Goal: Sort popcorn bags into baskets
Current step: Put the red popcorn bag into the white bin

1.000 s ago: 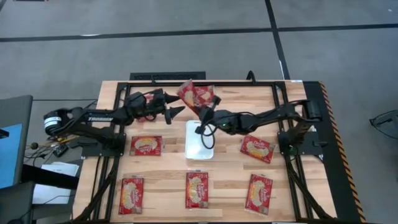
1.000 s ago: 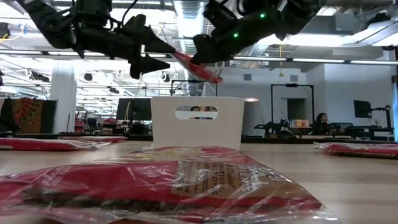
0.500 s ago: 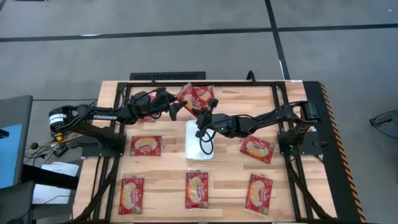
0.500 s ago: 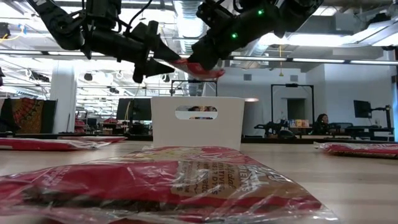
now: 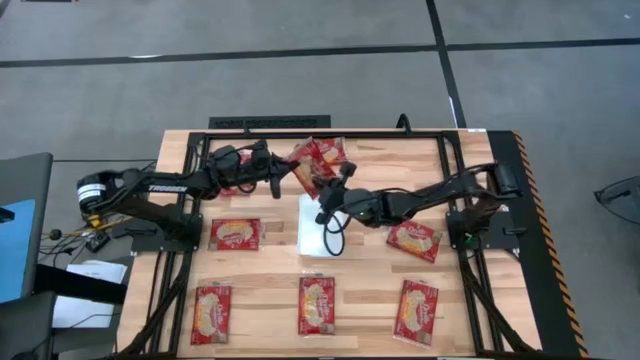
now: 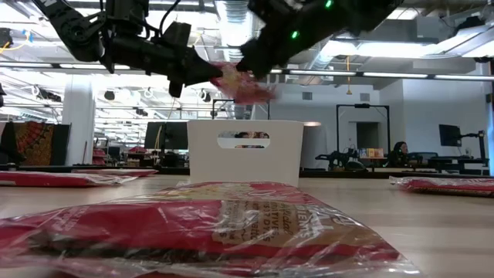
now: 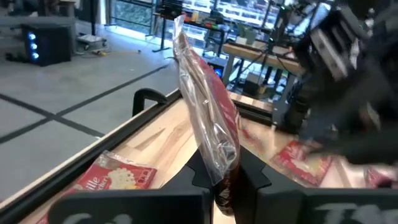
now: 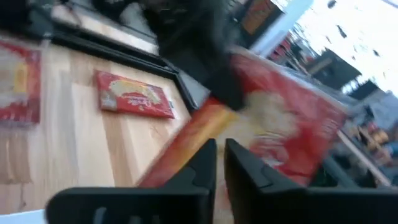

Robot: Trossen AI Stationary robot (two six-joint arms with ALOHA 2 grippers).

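One red popcorn bag (image 5: 320, 158) hangs in the air above the far end of the white basket (image 5: 320, 228), between both arms. My left gripper (image 5: 290, 178) comes from the table's left and is shut on it. My right gripper (image 5: 335, 184) comes from the right and stands at the bag's near side. In the right wrist view its fingers (image 8: 208, 163) show a narrow gap, with the bag (image 8: 280, 130) just beyond them. In the low view the bag (image 6: 243, 83) is blurred above the basket (image 6: 245, 150). My left gripper pinches the bag's clear sealed edge (image 7: 221, 163) between its two fingers, coming level from the table's left. The bag stands on edge past the fingers, lifted clear of basket and table. My right gripper's fingertips stand at the bag's near edge; I cannot tell whether they touch it.
Several more red bags lie flat on the table: one left of the basket (image 5: 234, 234), one right of it (image 5: 415, 239), three along the near edge (image 5: 211, 313) (image 5: 317, 305) (image 5: 417, 310), one under my left arm (image 5: 232, 175). A black frame (image 5: 270, 122) borders the table.
My left gripper has moved toward the table's right to the raised bag and shut on its left edge. The bag has stayed above the basket's far end and has tipped a little. My right gripper has shifted slightly toward the near edge.
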